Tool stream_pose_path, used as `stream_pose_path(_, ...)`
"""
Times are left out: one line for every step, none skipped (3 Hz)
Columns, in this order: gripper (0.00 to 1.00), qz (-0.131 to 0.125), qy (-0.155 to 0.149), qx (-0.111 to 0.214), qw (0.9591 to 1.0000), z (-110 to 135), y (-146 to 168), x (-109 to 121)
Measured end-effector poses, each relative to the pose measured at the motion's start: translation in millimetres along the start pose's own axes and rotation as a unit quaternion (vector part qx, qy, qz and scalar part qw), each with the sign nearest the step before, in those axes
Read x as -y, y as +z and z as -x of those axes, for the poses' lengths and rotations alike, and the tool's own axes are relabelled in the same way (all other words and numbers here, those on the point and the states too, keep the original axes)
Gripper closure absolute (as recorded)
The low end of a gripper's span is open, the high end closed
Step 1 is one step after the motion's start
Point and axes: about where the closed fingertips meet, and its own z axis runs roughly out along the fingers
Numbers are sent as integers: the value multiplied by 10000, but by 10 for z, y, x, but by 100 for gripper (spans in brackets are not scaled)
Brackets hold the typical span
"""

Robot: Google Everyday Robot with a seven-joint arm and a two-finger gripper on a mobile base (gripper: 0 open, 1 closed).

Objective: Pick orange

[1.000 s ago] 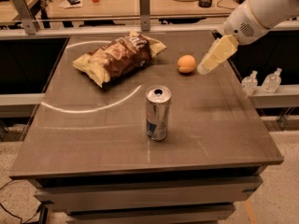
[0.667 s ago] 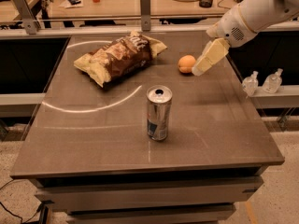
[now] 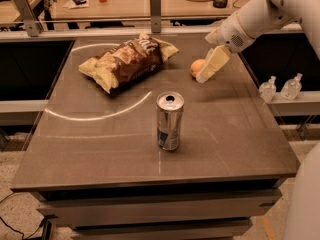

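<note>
Orange (image 3: 196, 66): one, partly behind gripper (image 3: 206, 74), not gripped; one can (image 3: 170, 121); one chip bag (image 3: 127, 61).

on the table (image 3: 225, 134): one orange (image 3: 195, 66), one silver can (image 3: 169, 121), one chip bag (image 3: 127, 61). the gripper (image 3: 205, 75), just right of the orange. off the table's right side, two small clear bottles (image 3: 267, 89) (image 3: 291, 87).

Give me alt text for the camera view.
The gripper, angled down from the right, is at the orange on the far side of the table. A chip bag lies left of it; a silver can stands in front.
</note>
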Motion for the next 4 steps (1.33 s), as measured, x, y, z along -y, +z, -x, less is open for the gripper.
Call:
stream_pose_path(0, 174, 43, -33, 9998, -44, 179, 21)
stream_pose_path(0, 399, 74, -81, 9991, -58, 388, -9)
stream_pose_path(0, 410, 91, -85, 9991, -74, 399, -6)
stream_pose_path(16, 431, 106, -80, 9990, -130, 412, -1)
